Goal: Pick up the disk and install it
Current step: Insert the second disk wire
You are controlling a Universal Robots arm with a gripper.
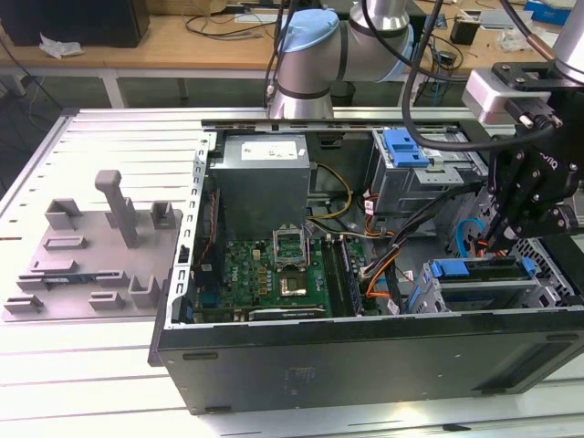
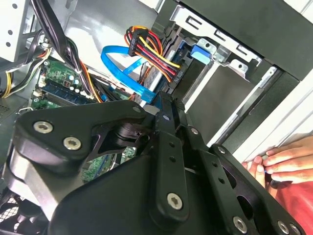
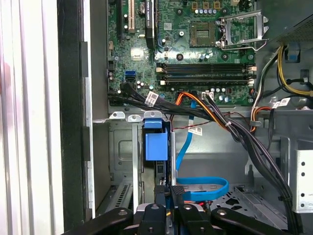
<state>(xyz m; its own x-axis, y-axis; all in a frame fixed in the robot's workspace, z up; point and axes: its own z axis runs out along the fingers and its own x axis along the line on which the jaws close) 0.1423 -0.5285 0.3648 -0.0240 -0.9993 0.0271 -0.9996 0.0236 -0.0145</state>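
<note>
An open computer case [image 1: 365,356] lies on a pale slatted metal table [image 1: 100,137]; a grey fixture block [image 1: 91,255] sits to the exterior view's left. A wooden bench [image 1: 182,41] with cables runs along the far side. The gripper [image 1: 493,245] hangs over the drive bay at the exterior view's right, its fingers drawn together, gripping a cable. The disk [image 3: 156,144] sits in the bay just beyond the fingertips, most of it hidden by the cage. A person's hand [image 2: 283,161] rests at the case edge, partly cut off.
</note>
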